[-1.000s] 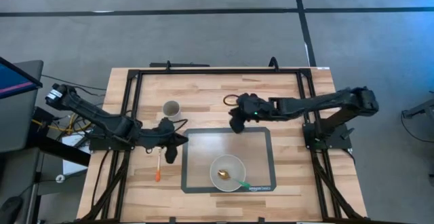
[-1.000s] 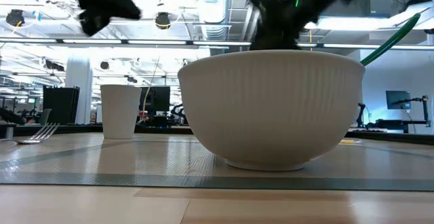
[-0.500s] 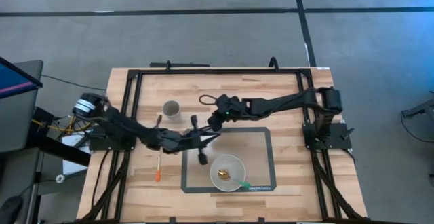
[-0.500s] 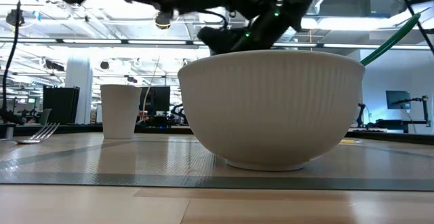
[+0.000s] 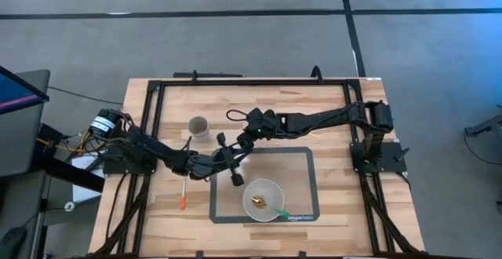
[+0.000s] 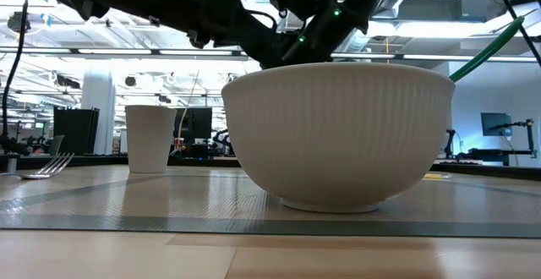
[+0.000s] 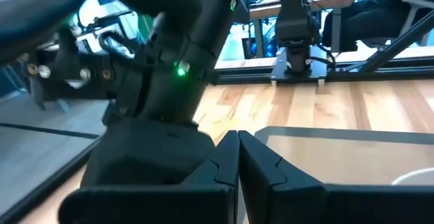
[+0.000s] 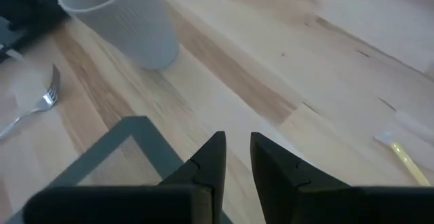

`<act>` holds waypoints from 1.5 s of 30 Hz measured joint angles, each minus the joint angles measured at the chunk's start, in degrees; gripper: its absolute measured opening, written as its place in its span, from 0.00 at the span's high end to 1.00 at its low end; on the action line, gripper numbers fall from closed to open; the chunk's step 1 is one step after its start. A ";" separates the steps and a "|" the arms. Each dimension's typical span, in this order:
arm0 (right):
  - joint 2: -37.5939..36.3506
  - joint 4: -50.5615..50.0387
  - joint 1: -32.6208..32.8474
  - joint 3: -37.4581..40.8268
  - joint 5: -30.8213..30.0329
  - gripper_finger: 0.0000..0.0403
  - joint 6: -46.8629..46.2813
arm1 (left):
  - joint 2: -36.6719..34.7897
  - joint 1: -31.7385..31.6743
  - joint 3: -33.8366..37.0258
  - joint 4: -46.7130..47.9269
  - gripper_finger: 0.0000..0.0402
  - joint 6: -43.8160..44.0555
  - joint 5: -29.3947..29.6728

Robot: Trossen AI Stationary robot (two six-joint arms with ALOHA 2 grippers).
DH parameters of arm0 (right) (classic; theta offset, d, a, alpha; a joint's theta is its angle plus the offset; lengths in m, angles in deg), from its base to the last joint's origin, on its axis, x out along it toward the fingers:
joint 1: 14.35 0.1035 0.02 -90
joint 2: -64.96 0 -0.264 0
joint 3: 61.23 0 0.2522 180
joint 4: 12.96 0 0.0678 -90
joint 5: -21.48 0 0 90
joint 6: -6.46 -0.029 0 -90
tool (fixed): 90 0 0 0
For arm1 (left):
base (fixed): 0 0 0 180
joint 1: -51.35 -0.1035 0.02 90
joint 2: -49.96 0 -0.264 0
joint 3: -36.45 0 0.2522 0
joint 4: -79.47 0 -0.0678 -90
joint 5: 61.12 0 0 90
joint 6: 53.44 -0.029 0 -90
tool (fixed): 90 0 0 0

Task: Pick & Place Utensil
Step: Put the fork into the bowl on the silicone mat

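Observation:
A fork with an orange handle [image 5: 183, 190] lies flat on the wood left of the grey mat [image 5: 302, 161]; it also shows in the right wrist view [image 8: 34, 112]. A white bowl [image 5: 263, 198] stands on the mat, and a spoon with a green handle [image 5: 271, 207] leans on its rim. A white cup [image 5: 198, 125] stands upright behind the mat. My left gripper [image 5: 235, 179] is shut and empty over the mat's left part, near the bowl. My right gripper [image 5: 241, 144] hangs just behind it, open by a narrow gap [image 8: 234, 157], and is also empty.
The two arms cross close together over the mat's far left corner; the right arm's wrist [image 7: 169, 81] fills the left wrist view. A black frame [image 5: 251, 82] runs round the table's edges. There is bare wood at the far right and on the near side of the mat.
My left gripper has gone from beside the fork toward the table's right, onto the mat near the bowl. My right gripper has gone toward the table's left, to the mat's far left corner. The fork, bowl and cup have stayed put.

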 joint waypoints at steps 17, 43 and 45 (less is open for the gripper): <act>-5.52 -2.93 3.51 -0.15 2.45 0.84 3.72 | -2.39 2.57 0.68 1.72 0.99 1.27 -2.96; -15.79 -12.37 19.88 -0.03 -3.49 0.84 12.02 | -24.32 21.78 4.79 58.18 0.86 74.40 -26.66; -15.79 -11.41 19.87 -0.04 -3.49 0.84 12.02 | -24.32 22.39 6.27 59.90 0.86 79.29 -27.66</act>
